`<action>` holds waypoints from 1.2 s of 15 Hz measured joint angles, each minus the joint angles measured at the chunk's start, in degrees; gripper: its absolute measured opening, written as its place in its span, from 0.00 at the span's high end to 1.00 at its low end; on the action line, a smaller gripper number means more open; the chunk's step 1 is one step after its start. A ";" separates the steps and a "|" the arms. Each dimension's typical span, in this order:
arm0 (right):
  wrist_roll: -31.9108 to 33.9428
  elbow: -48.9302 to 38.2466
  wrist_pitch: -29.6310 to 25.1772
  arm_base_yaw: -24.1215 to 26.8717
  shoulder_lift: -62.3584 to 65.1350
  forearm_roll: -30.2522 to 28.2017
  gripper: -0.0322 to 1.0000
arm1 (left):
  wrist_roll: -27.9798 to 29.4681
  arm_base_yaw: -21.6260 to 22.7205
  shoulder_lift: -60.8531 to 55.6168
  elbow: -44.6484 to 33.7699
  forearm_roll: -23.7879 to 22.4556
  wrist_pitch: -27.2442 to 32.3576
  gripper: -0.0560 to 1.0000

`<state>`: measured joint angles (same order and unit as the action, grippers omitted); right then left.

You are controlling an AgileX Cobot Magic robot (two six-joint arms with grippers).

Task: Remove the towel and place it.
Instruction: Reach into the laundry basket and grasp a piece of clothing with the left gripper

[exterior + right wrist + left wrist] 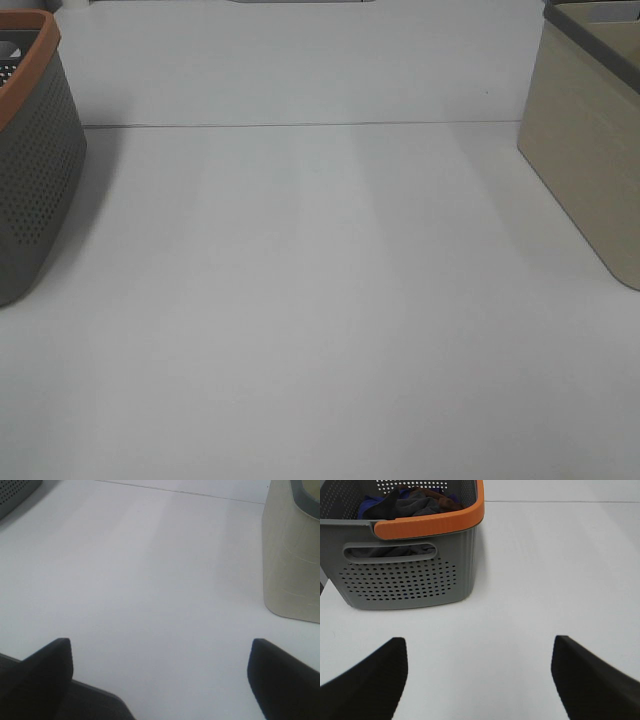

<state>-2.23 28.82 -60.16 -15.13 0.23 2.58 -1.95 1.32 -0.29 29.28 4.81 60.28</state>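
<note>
A grey perforated basket (pixel 405 585) with an orange rim stands on the white table; it also shows at the left edge of the exterior high view (pixel 40 180). Inside it lies a heap of cloth. The dark charcoal towel (pixel 415 502) is on top, with blue and brown cloth beside it; its hem and tag are hidden. My left gripper (pixel 479 645) is open and empty, above the table a short way in front of the basket. My right gripper (pixel 160 645) is open and empty over the table, left of a beige bin. Neither gripper shows in the exterior high view.
A beige bin (pixel 590 170) with a dark grey rim stands at the right edge of the table and also shows in the right wrist view (pixel 292 565). A seam (pixel 300 125) crosses the white table at the back.
</note>
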 joint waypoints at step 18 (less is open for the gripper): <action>-0.06 0.00 0.00 0.00 0.00 0.06 0.08 | -0.23 0.00 12.03 8.71 -1.60 -1.38 0.25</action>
<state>-2.29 28.82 -60.16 -15.13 0.23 2.64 -2.18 1.32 11.75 37.99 3.21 58.90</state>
